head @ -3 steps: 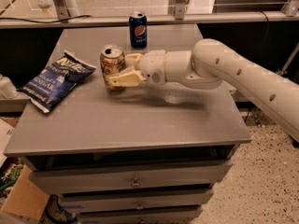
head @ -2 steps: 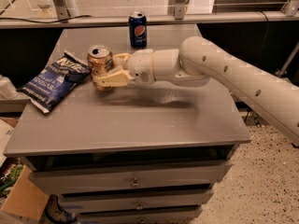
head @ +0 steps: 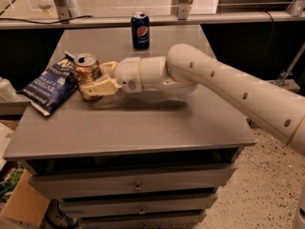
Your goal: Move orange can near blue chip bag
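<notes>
The orange can stands upright on the grey table top, with its silver top showing. It is right beside the blue chip bag, which lies flat at the table's left edge. My gripper reaches in from the right on a white arm and is shut on the orange can, one finger in front of the can and one behind it.
A dark blue Pepsi can stands upright at the back middle of the table. The table has drawers below. A cardboard box sits on the floor at lower left. A dark shelf and rail run behind the table.
My gripper has carried the orange can to the left across the table, from about a can's width away to right beside the blue chip bag.
</notes>
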Motion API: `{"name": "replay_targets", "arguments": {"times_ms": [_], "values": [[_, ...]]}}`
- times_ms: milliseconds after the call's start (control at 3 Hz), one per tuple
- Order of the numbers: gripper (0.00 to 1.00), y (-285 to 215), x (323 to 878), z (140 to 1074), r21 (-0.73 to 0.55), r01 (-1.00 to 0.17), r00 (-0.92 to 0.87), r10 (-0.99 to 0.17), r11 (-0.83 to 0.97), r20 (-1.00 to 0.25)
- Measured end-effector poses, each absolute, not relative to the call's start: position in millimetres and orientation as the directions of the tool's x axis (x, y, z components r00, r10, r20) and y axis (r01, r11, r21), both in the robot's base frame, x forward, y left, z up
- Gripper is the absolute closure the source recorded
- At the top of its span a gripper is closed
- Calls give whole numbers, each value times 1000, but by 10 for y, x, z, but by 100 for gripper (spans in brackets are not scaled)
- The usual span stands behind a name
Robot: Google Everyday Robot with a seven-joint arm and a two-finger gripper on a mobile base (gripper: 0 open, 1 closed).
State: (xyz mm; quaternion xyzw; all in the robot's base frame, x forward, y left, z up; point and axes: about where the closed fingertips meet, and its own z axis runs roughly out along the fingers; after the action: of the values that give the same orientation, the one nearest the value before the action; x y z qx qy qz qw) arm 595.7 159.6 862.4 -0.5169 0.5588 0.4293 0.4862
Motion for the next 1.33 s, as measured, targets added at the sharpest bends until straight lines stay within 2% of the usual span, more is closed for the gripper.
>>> {"name": "replay_targets", "arguments": {"times_ms": [667, 1000, 1333], "values": [[100, 1754, 5887, 8467, 8, -997, -21, -162, 76, -987], [84, 1755, 5887, 8471, 9, -997, -21, -162, 76, -987], [61, 1755, 5887, 8477, 9, -997, -21, -162, 76, -987]]}}
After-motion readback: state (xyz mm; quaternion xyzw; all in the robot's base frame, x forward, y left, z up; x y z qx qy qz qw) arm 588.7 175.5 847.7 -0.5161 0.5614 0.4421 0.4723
